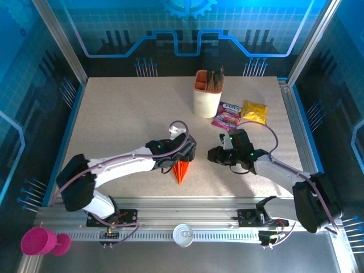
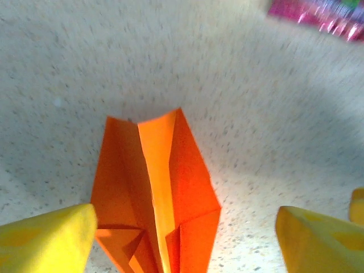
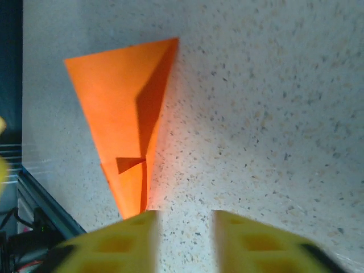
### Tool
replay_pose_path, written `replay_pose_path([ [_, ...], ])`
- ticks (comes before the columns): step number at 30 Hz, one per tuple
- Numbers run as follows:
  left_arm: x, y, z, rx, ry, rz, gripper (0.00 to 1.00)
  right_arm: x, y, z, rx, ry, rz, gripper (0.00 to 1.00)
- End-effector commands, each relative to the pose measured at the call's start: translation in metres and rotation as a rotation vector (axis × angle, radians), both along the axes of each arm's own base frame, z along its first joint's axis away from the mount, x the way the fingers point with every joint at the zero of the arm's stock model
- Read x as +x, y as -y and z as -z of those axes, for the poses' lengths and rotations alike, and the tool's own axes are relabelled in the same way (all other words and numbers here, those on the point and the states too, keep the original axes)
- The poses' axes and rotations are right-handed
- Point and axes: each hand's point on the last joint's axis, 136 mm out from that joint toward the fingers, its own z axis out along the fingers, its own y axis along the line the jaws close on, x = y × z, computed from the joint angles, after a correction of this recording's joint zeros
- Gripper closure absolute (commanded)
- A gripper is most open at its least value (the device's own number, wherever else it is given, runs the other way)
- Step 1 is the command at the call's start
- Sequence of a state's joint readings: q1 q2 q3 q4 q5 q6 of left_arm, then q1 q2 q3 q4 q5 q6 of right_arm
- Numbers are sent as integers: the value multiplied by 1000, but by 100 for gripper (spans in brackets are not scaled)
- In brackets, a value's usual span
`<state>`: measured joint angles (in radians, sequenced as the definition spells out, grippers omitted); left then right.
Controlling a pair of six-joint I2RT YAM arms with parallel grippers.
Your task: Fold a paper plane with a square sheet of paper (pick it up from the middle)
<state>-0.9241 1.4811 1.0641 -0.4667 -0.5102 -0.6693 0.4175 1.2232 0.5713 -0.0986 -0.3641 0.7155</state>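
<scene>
Checking the top view places the narrow, pointed, bright orange paper plane [image 1: 181,170] flat on the speckled beige table [image 1: 114,114], toward 6 o'clock of the table centre, with its nose aimed at 6 o'clock. The left gripper [image 1: 185,154] hangs over the tail end, at the plane's 12 o'clock. In the left wrist view its yellow fingers [image 2: 51,239] stand wide apart astride the folded layers and clamp nothing. The right gripper [image 1: 215,154] sits at the plane's 3 o'clock, beside the paper, with its jaws parted and empty.

Judged state: folding looks complete.

Hazards:
- The upper flaps appear slightly sprung. A rising left finger could snag an edge and drag or unfold the plane.
- A careless sweep toward 12 o'clock could strike the beige-and-orange pen cup [image 1: 207,94].
</scene>
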Motion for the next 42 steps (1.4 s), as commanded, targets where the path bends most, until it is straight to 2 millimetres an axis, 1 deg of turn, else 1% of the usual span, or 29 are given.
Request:
replay_pose_path([
  [1,6,-42,-34,68,65,-75,13,10,29,-23,-75,42,62,37],
  [2,9,-57,-40,84,87,-111,11,15,44,-29,-117,54,105,29],
  [3,12,-77,-49,103,112,-166,7,20,63,-35,-172,64,158,22],
  [5,20,-115,-64,129,154,-266,3,31,98,-46,-265,94,265,13],
  [6,24,-137,-72,149,196,-317,0,37,120,-52,-327,117,336,8],
  [7,28,-157,-80,166,237,-370,0,41,138,-57,-374,140,399,6],
  [8,32,-176,-87,186,293,-412,0,47,156,-62,-424,174,465,0],
  [9,37,-194,-94,212,367,-439,0,53,176,-69,-486,223,541,1],
  [12,47,-237,-105,253,531,-496,0,67,216,-84,-670,375,647,1],
  [13,48,-249,-103,254,559,-521,0,70,223,-86,-716,402,657,1],
  [15,50,-273,-91,256,568,-567,0,77,236,-84,-796,440,667,1],
  [16,51,-281,-81,259,546,-575,0,81,239,-81,-815,450,671,1],
  [18,53,-295,-53,270,480,-584,0,92,236,-71,-834,493,630,1],
  [20,57,-300,-27,268,471,-593,0,103,231,-59,-831,539,588,1],
  [23,70,-298,3,232,516,-583,0,119,215,-41,-772,630,531,1],
  [24,75,-293,11,224,525,-550,0,123,212,-37,-760,663,520,1],
  [26,86,-282,12,246,569,-476,0,131,207,-32,-717,735,505,1],
  [27,91,-277,11,252,582,-432,0,133,203,-29,-709,711,461,1],
  [28,94,-275,10,256,610,-414,0,136,201,-26,-698,728,441,1],
  [29,96,-274,15,240,633,-393,0,138,201,-20,-687,764,448,1],
  [30,99,-274,21,225,635,-383,0,139,194,-17,-679,802,415,1],
  [31,103,-269,24,227,624,-349,0,139,188,-9,-684,810,389,1],
  [32,105,-267,27,216,593,-336,0,141,187,-13,-684,845,403,1],
  [34,110,-270,34,166,560,-321,0,142,187,-8,-687,782,382,1],
  [35,113,-271,43,124,542,-302,0,144,187,-9,-688,804,387,1],
  [36,114,-274,43,110,571,-300,0,143,187,-8,-693,797,385,1],
  [37,112,-274,48,99,519,-304,0,143,187,-8,-690,790,386,1],
  [39,114,-274,44,101,548,-303,0,143,187,-9,-701,805,387,1],
  [42,113,-274,45,100,545,-302,0,143,187,-10,-738,803,404,1],
])
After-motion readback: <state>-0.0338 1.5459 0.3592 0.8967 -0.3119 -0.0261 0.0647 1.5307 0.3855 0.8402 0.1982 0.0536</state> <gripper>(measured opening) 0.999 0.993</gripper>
